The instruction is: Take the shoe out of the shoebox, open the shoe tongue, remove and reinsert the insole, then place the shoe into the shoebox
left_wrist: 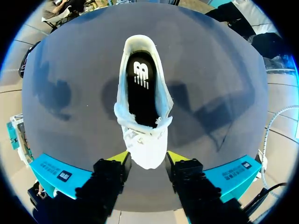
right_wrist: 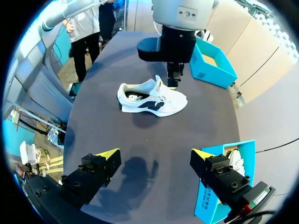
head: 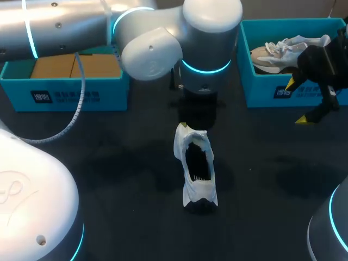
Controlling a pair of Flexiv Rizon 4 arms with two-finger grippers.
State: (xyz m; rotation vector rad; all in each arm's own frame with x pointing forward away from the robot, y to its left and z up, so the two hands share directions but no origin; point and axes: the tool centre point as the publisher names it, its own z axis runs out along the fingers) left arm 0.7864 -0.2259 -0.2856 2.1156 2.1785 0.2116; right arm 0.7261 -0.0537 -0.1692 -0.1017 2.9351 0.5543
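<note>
The white sneaker is standing upright, showing its black insole. The left gripper is hanging at its toe, and I cannot tell its grip. The right gripper is hovering, spread apart.

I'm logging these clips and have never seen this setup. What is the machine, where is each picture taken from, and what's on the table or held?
Two robot arms stand at a black table. One picture looks down from above and behind; the other two come from cameras on each wrist. A white sneaker stands on the table, its black insole inside. The left gripper is at its toe; whether it grips is unclear. The right gripper is open and empty, beside a teal shoebox holding another shoe. A second teal box holds cardboard.
</note>
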